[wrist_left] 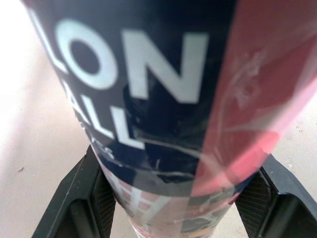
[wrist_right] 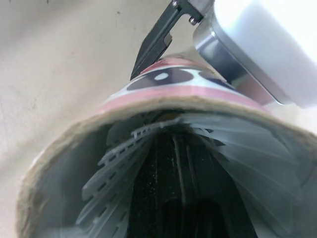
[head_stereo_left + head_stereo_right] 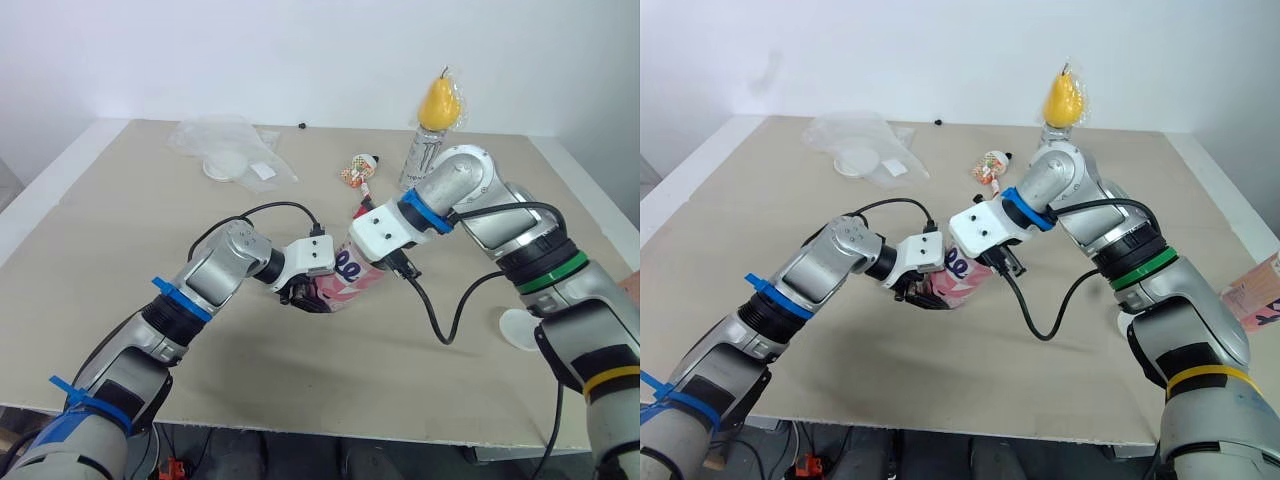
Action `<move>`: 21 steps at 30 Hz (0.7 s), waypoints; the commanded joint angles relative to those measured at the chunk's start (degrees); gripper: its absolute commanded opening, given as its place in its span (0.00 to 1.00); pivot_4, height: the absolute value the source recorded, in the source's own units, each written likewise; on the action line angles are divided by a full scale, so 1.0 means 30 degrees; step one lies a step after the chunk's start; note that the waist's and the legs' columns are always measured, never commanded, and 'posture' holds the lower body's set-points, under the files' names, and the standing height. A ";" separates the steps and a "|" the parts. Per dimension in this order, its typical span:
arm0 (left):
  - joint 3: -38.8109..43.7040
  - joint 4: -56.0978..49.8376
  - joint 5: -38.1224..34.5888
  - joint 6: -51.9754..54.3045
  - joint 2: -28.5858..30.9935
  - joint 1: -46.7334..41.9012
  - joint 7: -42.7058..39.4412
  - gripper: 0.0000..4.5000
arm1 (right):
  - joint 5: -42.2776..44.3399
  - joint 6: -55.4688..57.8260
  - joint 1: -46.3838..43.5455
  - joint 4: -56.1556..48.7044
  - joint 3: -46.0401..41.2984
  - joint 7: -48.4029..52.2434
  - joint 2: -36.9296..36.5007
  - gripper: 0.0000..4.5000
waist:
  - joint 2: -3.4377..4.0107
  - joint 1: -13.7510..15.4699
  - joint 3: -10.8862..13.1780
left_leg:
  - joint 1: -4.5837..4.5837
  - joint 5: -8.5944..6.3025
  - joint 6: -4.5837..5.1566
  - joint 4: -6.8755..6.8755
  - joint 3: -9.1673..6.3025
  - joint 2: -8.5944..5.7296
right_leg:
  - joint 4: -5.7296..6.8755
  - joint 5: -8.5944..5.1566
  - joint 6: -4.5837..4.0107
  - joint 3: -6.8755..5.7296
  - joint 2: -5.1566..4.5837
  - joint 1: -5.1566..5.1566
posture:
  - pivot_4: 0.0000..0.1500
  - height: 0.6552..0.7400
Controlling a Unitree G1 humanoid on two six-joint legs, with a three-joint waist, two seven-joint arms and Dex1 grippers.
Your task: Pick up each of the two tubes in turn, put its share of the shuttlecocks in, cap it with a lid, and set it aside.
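Got the tube [image 3: 345, 280] tilted low over the middle of the counter [image 3: 120, 260], pinched across its lower body by the left gripper [image 3: 308, 293], black fingers [image 1: 74, 198] clamped flat on opposite sides. Can't tell if the bottom end touches the counter. Reaching down the open mouth from above: the right gripper [image 2: 174, 203], buried inside a shuttlecock [image 2: 119, 163], clenched shut. Looks like plain rolled cardboard, raw brown rim, glossy pink and navy wrap with big white lettering, film a bit scuffed and wrinkled near the pinch. Probably very light and stiff lengthwise, but easy to squash out of round, so worth squeezing only enough to stop a slide on that slick wrap. Better to grab mid-body or lower, well clear of the mouth, leaving the rim round for capping. Guessing the textured pads [image 1: 250, 198] help with grip. Shuttlecock skirt white, slotted, thin, fanned against the inner wall; fragile for sure, best pushed straight down the axis and never sideways. Two flat white discs, likely the caps: one [image 3: 225, 165] in a clear bag at the far left of the counter, one [image 3: 520, 328] near the right forearm.
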 commanded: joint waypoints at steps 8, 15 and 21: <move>-0.0111 -0.0279 0.0220 -0.0176 -0.0043 0.0390 0.0118 0.63 | 0.3424 0.3035 0.0032 -0.1868 -0.1140 0.0663 -0.2284 0.01 | 0.0000 0.0015 0.0028 | -0.0058 -0.0002 -0.0001 -0.0012 0.0000 -0.0007 | -0.0001 -0.0033 -0.0003 -0.0003 -0.0005 -0.0047 | 1.00 1.00; 0.0144 -0.0232 0.0083 -0.0539 -0.0095 0.0705 0.0287 0.63 | 0.5372 0.5236 0.0975 -0.3814 -0.3396 0.0663 -0.4443 0.01 | -0.0003 0.0076 0.0050 | -0.0122 -0.0010 -0.0009 -0.0030 -0.0047 -0.0073 | -0.0009 -0.0091 0.0050 0.0005 -0.0031 -0.0063 | 1.00 1.00; 0.1208 0.0358 -0.0544 -0.1634 -0.0917 0.1279 0.1001 0.63 | 0.8756 1.0503 0.3191 -0.5909 -0.8476 -0.1599 -0.5717 0.01 | -0.0005 0.0146 0.0060 | -0.0141 -0.0011 -0.0006 -0.0027 -0.0069 -0.0108 | -0.0019 -0.0086 0.0040 0.0006 -0.0070 -0.0044 | 1.00 1.00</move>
